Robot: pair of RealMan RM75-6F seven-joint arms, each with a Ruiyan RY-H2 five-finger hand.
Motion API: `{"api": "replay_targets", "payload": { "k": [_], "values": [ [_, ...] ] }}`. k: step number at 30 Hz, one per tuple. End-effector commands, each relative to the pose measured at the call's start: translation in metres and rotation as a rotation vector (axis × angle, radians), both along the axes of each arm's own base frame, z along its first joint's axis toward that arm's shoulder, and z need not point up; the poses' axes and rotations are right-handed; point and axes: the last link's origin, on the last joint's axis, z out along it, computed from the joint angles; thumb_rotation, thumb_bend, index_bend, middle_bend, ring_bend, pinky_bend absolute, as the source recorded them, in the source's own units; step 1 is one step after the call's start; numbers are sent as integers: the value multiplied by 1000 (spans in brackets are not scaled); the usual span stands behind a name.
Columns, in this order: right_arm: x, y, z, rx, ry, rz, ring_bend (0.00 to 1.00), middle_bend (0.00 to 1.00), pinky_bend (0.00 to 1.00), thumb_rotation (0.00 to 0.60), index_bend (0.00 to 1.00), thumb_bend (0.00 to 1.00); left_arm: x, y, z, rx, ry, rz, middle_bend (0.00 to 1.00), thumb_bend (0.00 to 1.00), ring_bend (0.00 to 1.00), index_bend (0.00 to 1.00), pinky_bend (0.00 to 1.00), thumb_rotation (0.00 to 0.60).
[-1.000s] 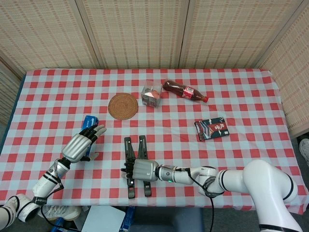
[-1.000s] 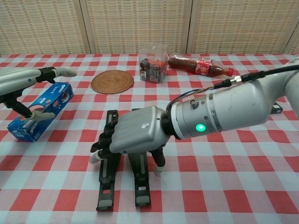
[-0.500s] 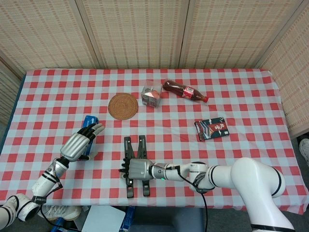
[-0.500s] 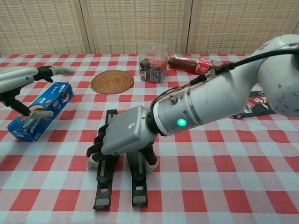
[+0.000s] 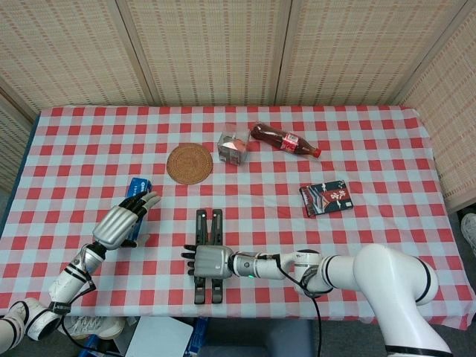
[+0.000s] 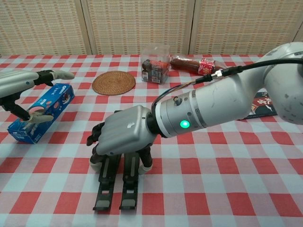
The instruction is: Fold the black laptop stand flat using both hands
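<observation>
- Woven reed panels back the scene, and in front of them a counter (image 5: 372, 134) carries a red-and-white checked cloth.
- Near the front edge of the counter lies the black laptop stand (image 5: 207, 256), its two long bars lying side by side and close together, pointing away from the robot (in the chest view the near ends of the bars show plainly, flat on the cloth).
- Over the middle of the stand sits the right hand (image 5: 210, 261), palm down, fingers curled over and around the bars; it grips the laptop stand, with dark fingertips showing past the left bar in the chest view.
- A green light glows on the right wrist in the chest view.
- Off to the left hovers the left hand (image 5: 119, 226), well apart from the stand, holding nothing, its fingers apart and the thumb standing away from the rest.
- Just beside that hand lies a blue biscuit box (image 6: 41, 111), flat on the cloth; from the head view the hand hides most of it.
- Farther back sit a round woven coaster (image 5: 189, 163), a small clear box (image 5: 233, 146) with dark and pink contents, and a cola bottle (image 5: 285, 140) lying on its side, the box between the other two.
- To the right, well apart from the stand, lies a dark packet (image 5: 326, 197) with red and white print (too small to read).
</observation>
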Motion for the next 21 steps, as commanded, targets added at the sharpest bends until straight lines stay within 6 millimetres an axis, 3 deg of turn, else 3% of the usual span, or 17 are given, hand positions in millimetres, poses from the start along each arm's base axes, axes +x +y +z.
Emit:
{"api": "replay_targets", "payload": {
  "k": [1,8,11,16,18,21],
  "values": [
    [-5,0,0,4,-10,0,5,296,0,600,283,205,0,0,-1,-1,3,-1,0,273,0,0,167,600],
    [-10,-2,2,3,-51,-5,87,387,4,600,396,235,0,-1,-4,-8,9,-4,0,272,0,0,167,600],
    [-14,-3,5,-1,-49,-12,88,339,4,600,387,228,1,-1,-5,-8,11,-7,0,272,0,0,167,600],
    [-16,-3,17,-20,-65,-50,6,60,6,600,30,75,4,0,-3,-3,7,-8,0,272,0,0,167,600],
    [-16,-3,25,-31,-97,-74,0,3,4,600,0,50,5,1,-1,1,4,-5,0,272,0,0,167,600],
    [-21,-2,43,-63,-158,-121,0,0,0,600,0,49,5,0,2,6,-5,12,0,272,0,0,166,600]
  ]
}}
